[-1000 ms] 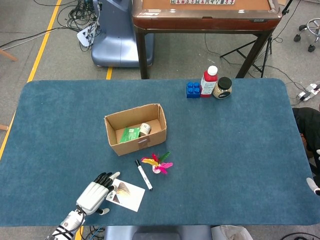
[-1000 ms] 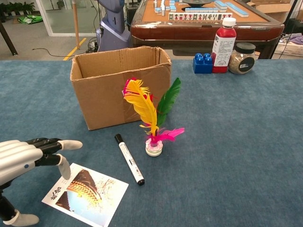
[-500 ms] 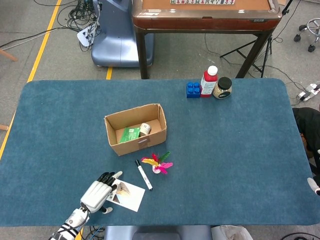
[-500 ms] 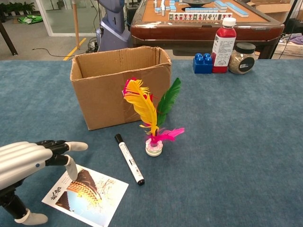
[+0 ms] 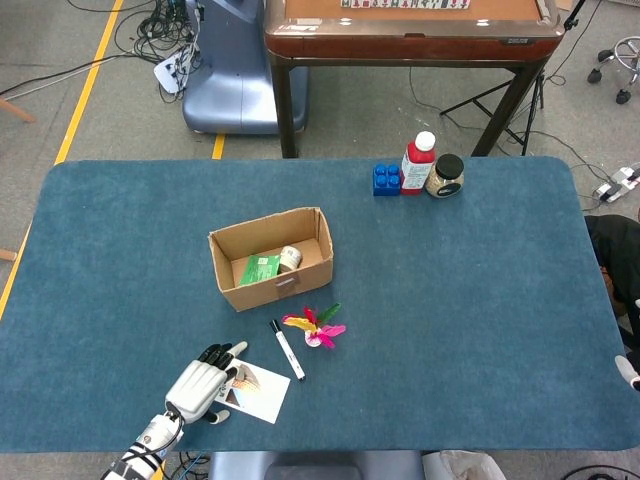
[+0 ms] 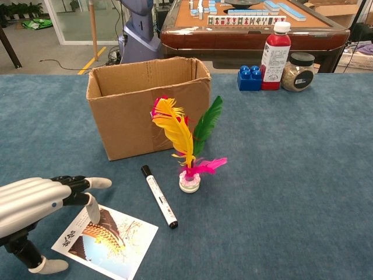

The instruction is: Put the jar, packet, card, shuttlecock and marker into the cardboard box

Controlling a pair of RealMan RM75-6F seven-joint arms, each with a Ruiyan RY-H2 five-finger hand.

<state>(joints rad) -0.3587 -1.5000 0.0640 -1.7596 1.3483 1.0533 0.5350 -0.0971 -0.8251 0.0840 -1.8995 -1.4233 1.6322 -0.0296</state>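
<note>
Blue-felted worktop (image 5: pixel 480 300): card (image 6: pixel 108 240) lies flat near the front edge, thin, light, hard to lift; an edge pinch is judged best. Left hand (image 6: pixel 36 201) hovers over it, fingers apart, empty.

Looking like a robot lab or test hall: blue carpeted table (image 5: pixel 480 330) standing on grey concrete, yellow floor tape (image 5: pixel 90 80), loose cables (image 5: pixel 150 30) trailing, mahjong table (image 5: pixel 410 25) sitting behind, glass doors (image 6: pixel 70 20) showing
</note>
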